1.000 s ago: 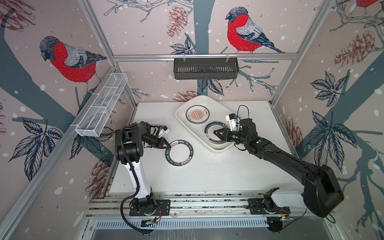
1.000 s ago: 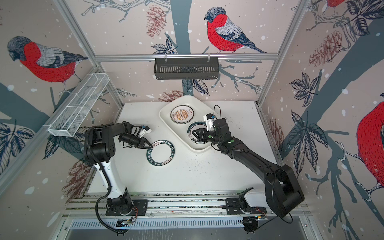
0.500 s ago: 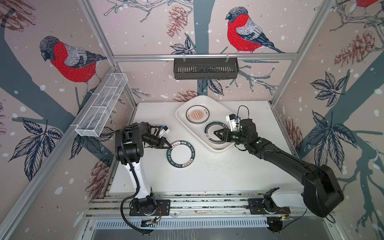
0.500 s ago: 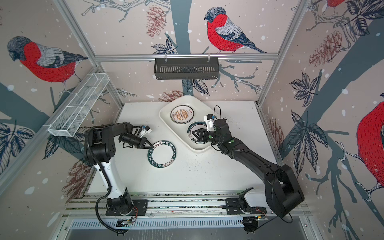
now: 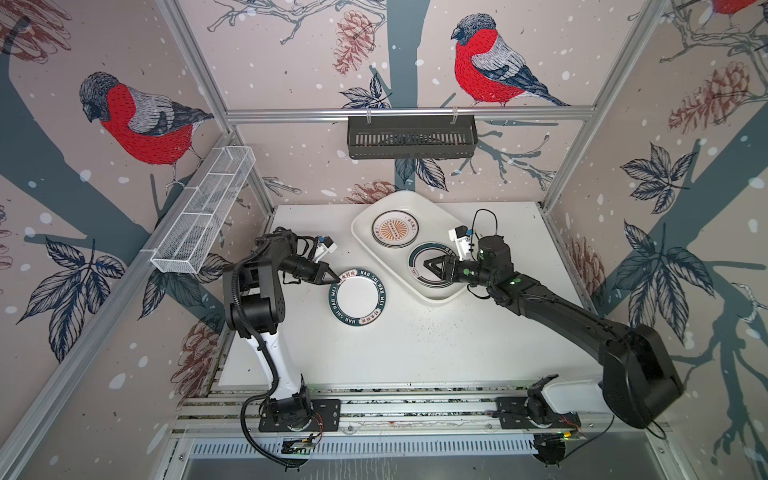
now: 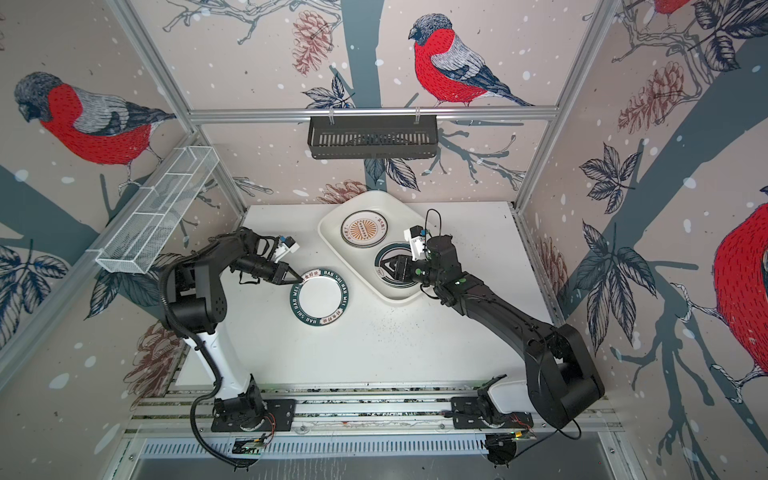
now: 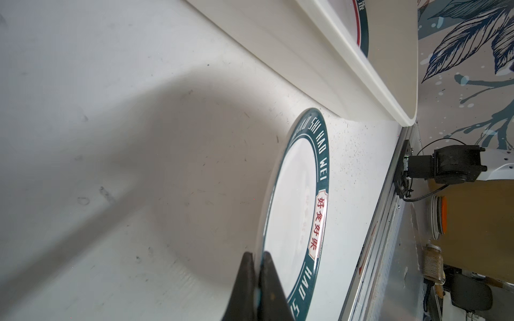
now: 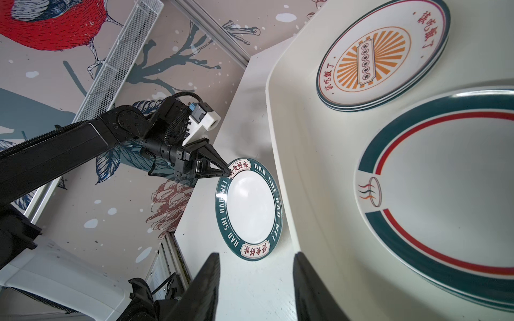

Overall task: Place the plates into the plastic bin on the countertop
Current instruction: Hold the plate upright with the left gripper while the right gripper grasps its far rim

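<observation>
Grip is the news on the left. The left end effector (image 5: 332, 278) has pinched right down over the last second. In the left wrist view its two fingers are clamped on the near rim of the lettered plate (image 5: 358, 296). Plate and end effector have both crept a little toward the back of the bench (image 5: 415, 349) in that time, so the hold looks to be carrying the plate, not just touching it. Whether the plate is fully clear of the bench I cannot tell. Its far edge lies low, just beside the outer wall of the plastic bin (image 5: 401, 197) and not yet over the rim.

Inside the bin, the sunburst plate (image 5: 395, 228) tops a small stack toward the back, and the striped plate (image 8: 445, 200) lies flat in the nearer part. Neither has shifted.

Over that striped plate hangs the right end effector (image 5: 429, 267), in the same place as before. The right wrist view shows its fingers standing apart with nothing between them, so it holds nothing.

To my eye, the only plate I can see still out on the bench is now in hand. What remains is to raise it over the flared rim and set it down in the bin. The pinch is on a thin glossy edge, so the plate could swing or slip on the way up, and the right arm sits close to where it would land.
</observation>
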`<state>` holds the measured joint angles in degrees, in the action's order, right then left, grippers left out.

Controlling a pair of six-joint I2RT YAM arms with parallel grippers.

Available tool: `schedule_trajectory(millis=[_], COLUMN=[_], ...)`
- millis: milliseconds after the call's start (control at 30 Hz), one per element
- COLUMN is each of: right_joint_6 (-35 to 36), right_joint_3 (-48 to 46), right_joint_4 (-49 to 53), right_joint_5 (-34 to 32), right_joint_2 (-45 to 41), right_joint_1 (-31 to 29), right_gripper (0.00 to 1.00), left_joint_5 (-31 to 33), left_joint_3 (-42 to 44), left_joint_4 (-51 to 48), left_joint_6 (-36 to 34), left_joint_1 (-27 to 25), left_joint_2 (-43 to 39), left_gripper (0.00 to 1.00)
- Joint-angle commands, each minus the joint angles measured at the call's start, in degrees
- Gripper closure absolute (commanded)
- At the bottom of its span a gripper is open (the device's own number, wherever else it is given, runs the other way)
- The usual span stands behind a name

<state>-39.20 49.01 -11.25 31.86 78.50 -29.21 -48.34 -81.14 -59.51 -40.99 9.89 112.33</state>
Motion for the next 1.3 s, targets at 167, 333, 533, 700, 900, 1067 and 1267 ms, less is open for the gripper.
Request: schedule_trajectory(millis=[167,333,533,700,900,1067,1267], right_joint_6=[1.5,6.8,10.1,11.6,11.2,10.5,9.0], right_joint_3=[2.7,5.5,7.5,8.8,9.2,9.4,8.7], right_joint_4=[-2.9,-0.4,0.9,0.9,-1.3,-3.3,-6.3], right_joint_5=[5.1,6.7,3.2,-0.1,-1.6,-0.4,0.8], right_joint_2=[2.3,4.7,7.5,10.2,13.1,14.7,15.3], right_joint_1=[-0.6,-4.2,-7.9,-10.3,-11.5,-12.0,-12.1], right_gripper=[0.55,0.55,0.55,0.56,0.56,0.56,0.61], left_joint_5=[-1.3,-2.1,-2.4,-3.1,-4.1,-5.1,-6.3], left_joint_3=[-4.3,-7.3,-10.1,-11.2,-12.3,-12.6,-12.8], left_joint_4=[-9.3,-12.3,-15.0,-16.8,-17.7,-17.9,-18.0], left_joint_6=[-3.2,-3.7,-3.8,-4.1,-3.5,-2.8,-2.6], left_joint_1=[0.0,0.0,-0.6,-1.6,-3.1,-4.4,-4.9], left_joint_2=[-4.1,-6.2,-8.0,-9.7,-11.4,-12.5,-12.9], left_gripper=[1.0,1.0,1.0,1.0,1.0,1.0,1.0])
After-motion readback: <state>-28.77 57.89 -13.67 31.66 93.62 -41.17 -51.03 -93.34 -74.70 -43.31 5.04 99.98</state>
